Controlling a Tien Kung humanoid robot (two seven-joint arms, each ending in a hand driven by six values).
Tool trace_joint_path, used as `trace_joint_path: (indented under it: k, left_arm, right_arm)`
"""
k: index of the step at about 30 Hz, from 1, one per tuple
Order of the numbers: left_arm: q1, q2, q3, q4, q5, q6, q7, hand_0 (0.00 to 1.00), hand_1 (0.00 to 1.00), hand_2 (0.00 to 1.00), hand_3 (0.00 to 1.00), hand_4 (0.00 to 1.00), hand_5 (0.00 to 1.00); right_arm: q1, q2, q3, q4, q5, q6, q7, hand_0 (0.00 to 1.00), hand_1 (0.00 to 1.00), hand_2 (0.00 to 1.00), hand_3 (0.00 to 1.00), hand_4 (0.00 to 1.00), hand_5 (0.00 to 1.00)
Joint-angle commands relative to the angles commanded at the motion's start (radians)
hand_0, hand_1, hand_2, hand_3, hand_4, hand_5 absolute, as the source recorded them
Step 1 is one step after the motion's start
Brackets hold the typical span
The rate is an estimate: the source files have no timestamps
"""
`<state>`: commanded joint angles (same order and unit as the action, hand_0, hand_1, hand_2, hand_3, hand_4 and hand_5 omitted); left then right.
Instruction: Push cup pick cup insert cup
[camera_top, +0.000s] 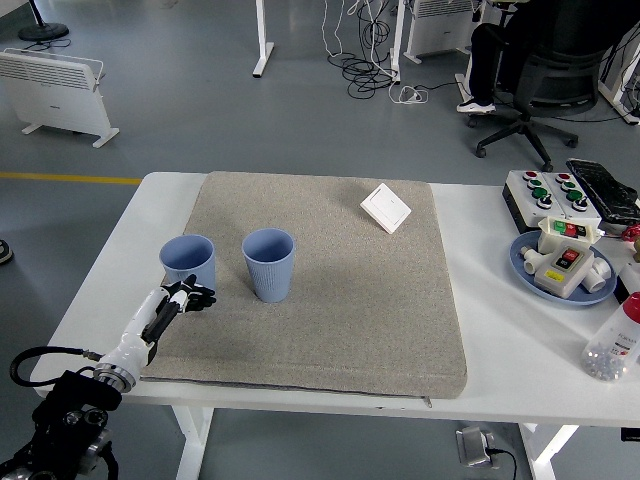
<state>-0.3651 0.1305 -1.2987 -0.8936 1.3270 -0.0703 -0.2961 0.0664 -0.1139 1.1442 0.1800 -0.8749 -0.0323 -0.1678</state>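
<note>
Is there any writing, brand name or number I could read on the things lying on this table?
No text in this view is legible.
White square plate on the mat: plain, no visible print.
Two blue cups: ribbed, no print.
Button boxes at the right: only red and green buttons show; any lettering is too small to read.
Clear bottle at the right edge: has a label, too blurred to read.
</note>
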Motion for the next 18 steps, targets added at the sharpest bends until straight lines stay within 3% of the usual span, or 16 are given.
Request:
trace_joint_path:
  k: [4, 8, 18]
  left_arm:
    - [-0.035, -0.002, 0.009, 0.034, 0.003, 0.0, -0.002, 0.753, 0.64, 0.571, 0.549, 0.603, 0.998]
    - [-0.072, 0.013, 0.026, 0.08, 0.02, -0.007, 0.012, 0.757, 0.641, 0.57, 0.549, 0.602, 0.998]
    - [-0.128, 0.034, 0.048, 0.128, 0.041, -0.008, 0.011, 0.758, 0.641, 0.568, 0.548, 0.601, 0.998]
  right_arm:
    - [0.0, 0.0, 0.0, 0.0, -0.002, 0.0, 0.0, 0.752, 0.624, 0.623, 0.558, 0.075, 0.449]
    - [0.002, 0.001, -0.002, 0.0, -0.003, 0.001, 0.0, 0.752, 0.624, 0.623, 0.558, 0.075, 0.447]
    - [0.006, 0.001, -0.005, 0.0, -0.004, 0.001, -0.001, 0.752, 0.624, 0.623, 0.558, 0.075, 0.447]
